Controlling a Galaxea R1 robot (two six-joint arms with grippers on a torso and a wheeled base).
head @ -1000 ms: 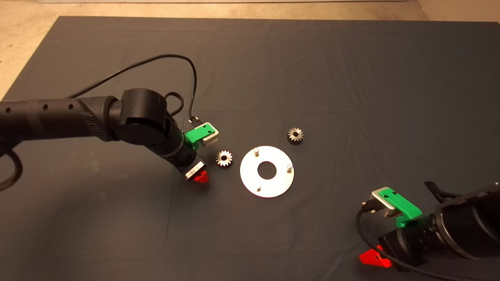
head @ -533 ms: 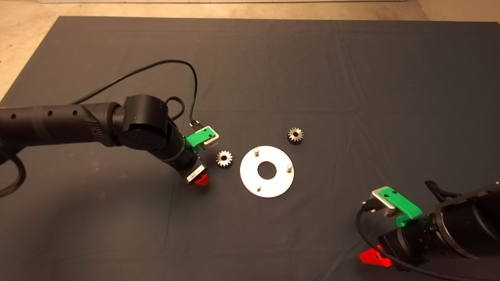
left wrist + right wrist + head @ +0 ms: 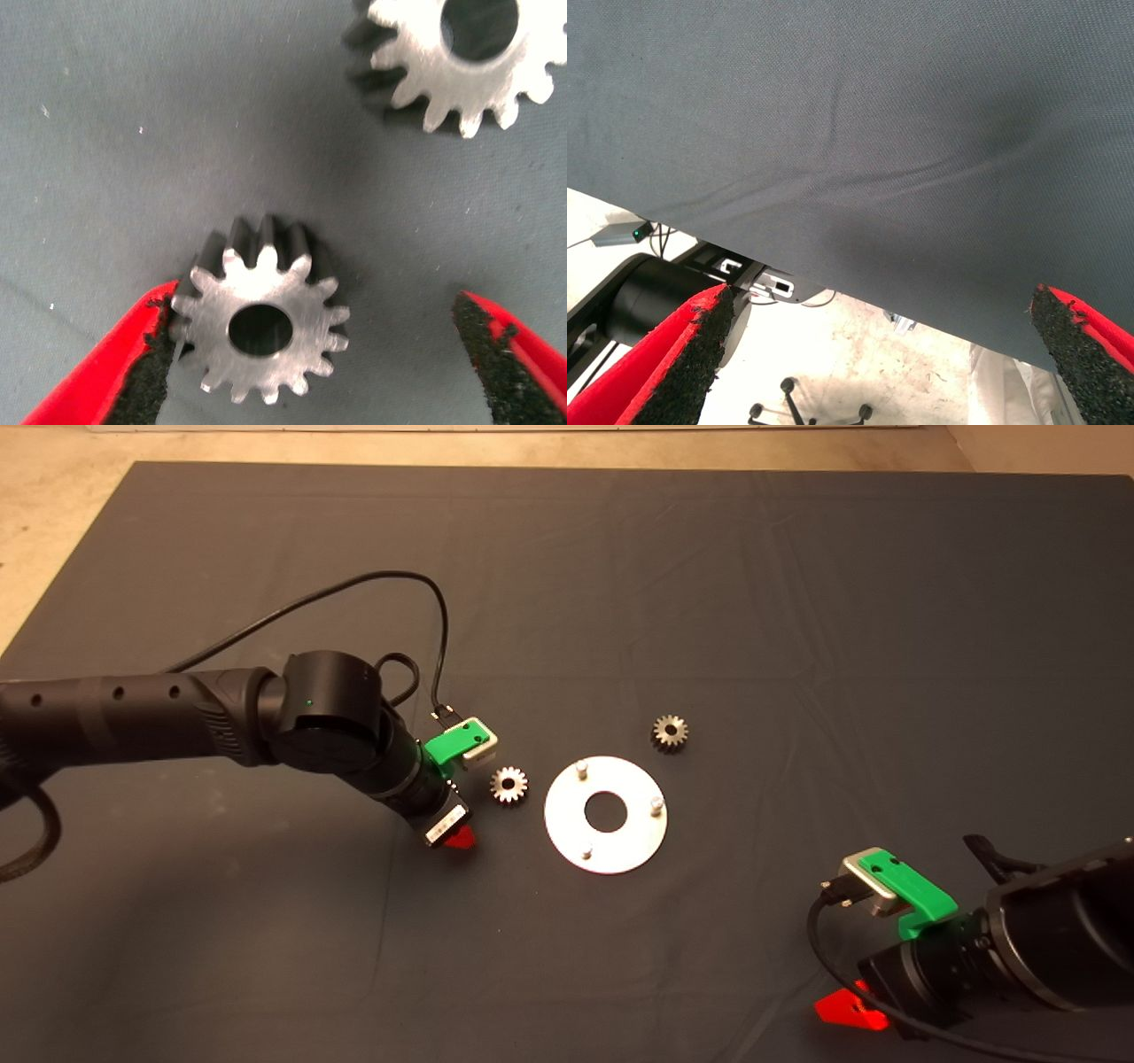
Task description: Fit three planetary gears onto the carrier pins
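Two planetary gears lie on the mat in the head view, one [image 3: 508, 785] just left of the silver disc [image 3: 563, 819] and one [image 3: 671, 732] at its upper right. The carrier pins [image 3: 581, 766] stand bare on the disc. My left gripper [image 3: 454, 835] is down at the mat left of the disc and hides what is under it. In the left wrist view it is open [image 3: 317, 305] around a third gear [image 3: 261, 328]. One finger [image 3: 133, 372] touches the teeth; the other stands apart. The neighbouring gear [image 3: 452, 53] lies beyond. My right gripper [image 3: 849, 1010] is parked at the lower right, open [image 3: 881, 301].
A black cable [image 3: 354, 589] loops from the left wrist over the mat. The dark mat [image 3: 709, 602] has low creases. In the right wrist view the mat edge [image 3: 833, 283] shows, with the floor and a chair base [image 3: 806, 412] beyond.
The left arm has sunk a little and its gripper has shifted slightly toward the mat's near side. Gears, disc and right arm have not moved.
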